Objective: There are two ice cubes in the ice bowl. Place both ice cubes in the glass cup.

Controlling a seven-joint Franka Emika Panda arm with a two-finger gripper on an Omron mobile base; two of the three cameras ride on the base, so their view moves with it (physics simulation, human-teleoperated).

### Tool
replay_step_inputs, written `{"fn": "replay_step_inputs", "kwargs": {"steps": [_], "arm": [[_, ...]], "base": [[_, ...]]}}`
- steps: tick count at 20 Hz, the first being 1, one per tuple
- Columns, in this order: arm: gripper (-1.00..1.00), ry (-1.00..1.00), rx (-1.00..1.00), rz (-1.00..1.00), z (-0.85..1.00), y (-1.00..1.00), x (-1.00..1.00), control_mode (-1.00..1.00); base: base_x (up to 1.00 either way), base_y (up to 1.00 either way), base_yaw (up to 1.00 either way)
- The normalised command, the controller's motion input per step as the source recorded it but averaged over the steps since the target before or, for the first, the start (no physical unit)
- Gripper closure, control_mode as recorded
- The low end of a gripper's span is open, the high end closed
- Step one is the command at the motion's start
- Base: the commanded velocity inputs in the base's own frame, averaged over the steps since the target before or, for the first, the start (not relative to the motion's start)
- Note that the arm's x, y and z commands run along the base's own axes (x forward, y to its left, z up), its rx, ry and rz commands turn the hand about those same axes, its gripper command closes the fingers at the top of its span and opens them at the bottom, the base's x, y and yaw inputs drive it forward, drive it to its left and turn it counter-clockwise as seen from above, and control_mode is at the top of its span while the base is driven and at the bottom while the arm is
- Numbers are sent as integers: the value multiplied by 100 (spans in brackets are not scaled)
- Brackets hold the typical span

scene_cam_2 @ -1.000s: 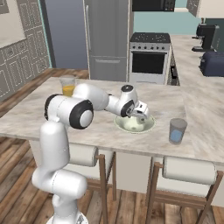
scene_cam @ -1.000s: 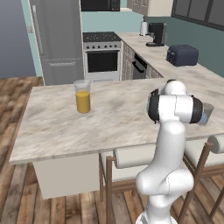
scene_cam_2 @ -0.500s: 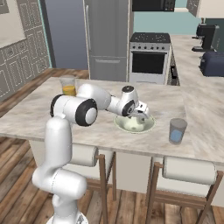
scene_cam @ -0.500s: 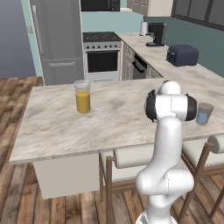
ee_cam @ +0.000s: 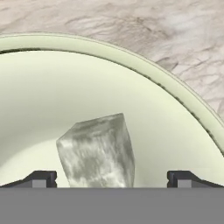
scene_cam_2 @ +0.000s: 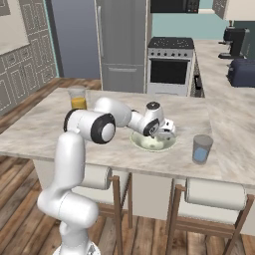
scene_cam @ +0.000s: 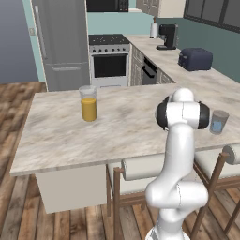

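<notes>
the gripper [ee_cam: 112,178] hangs low inside the ice bowl [ee_cam: 175,94], its dark fingertips [ee_cam: 41,178] set wide apart on either side of one ice cube [ee_cam: 97,151], which rests tilted on the bowl's floor. nothing is pinched yet; the spread looks meant to straddle the cube before closing. i cannot make out a second cube. from the right base view the hand leans over the bowl [scene_cam_2: 141,145] on the marble island counter [scene_cam_2: 45,127], and the glass cup [scene_cam_2: 201,149] waits near it, apart. farther off stands a glass of orange liquid [scene_cam_2: 77,98], then the fridge [scene_cam_2: 122,42] and the oven [scene_cam_2: 171,65].
</notes>
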Motion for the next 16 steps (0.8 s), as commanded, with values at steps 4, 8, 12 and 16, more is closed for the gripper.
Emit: {"fn": "replay_step_inputs", "kwargs": {"steps": [4, 8, 12, 16], "arm": [[-100, 0, 0, 2, -11, -3, 14, -100], [-100, 2, 0, 0, -5, 0, 21, -100], [-100, 4, 0, 0, -7, 0, 18, -100], [-100, 3, 0, 0, -13, 0, 18, -100]], "base": [[0, 0, 0], [0, 0, 0], [0, 0, 0], [0, 0, 0]]}}
